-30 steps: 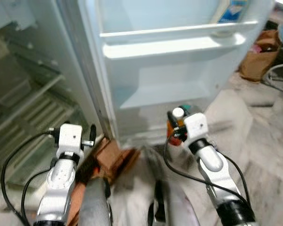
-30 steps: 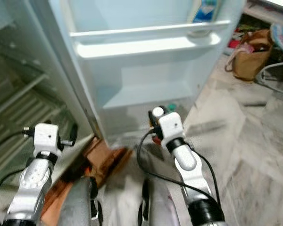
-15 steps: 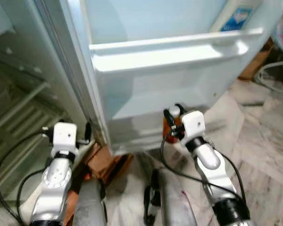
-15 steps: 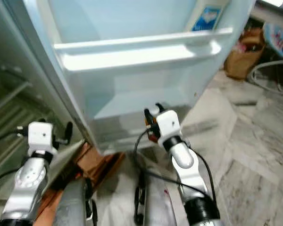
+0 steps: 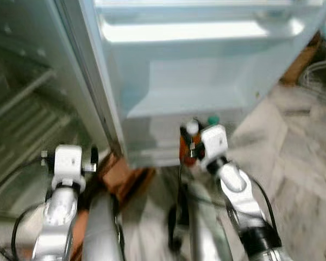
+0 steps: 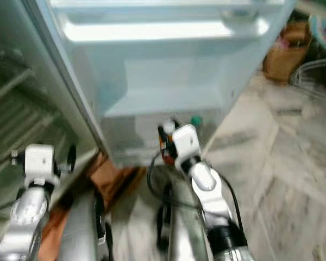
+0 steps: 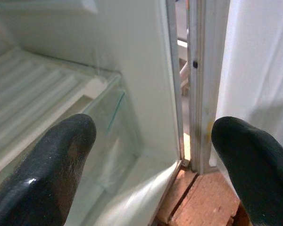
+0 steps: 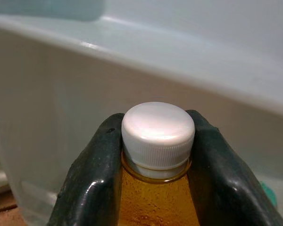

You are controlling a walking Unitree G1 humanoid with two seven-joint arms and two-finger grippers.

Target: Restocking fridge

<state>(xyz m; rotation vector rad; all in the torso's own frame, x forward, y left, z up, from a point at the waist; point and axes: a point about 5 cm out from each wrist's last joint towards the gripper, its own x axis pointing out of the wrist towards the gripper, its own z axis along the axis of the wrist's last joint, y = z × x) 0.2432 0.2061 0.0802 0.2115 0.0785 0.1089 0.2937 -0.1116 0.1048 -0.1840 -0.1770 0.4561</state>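
Grey marble floor (image 5: 309,163) underfoot, with a brown paper bag (image 6: 280,51) off at the far right edge. Straight ahead, an open pale-blue fridge door (image 5: 185,70) with a long white door shelf (image 5: 195,30) and a lower white pocket (image 5: 185,100) under it. Right gripper (image 8: 155,155) pinching a bottle of amber drink with a white ribbed cap (image 8: 158,127) by the neck, standing upright, cap up. Held low, just in front of the door's bottom edge, below the lower pocket. So up and forward looks like the way to go. Left gripper (image 7: 155,155) spread wide and holding nothing, near the door hinge, facing the white ribbed fridge shelves (image 7: 37,103). Right arm closer to the door.
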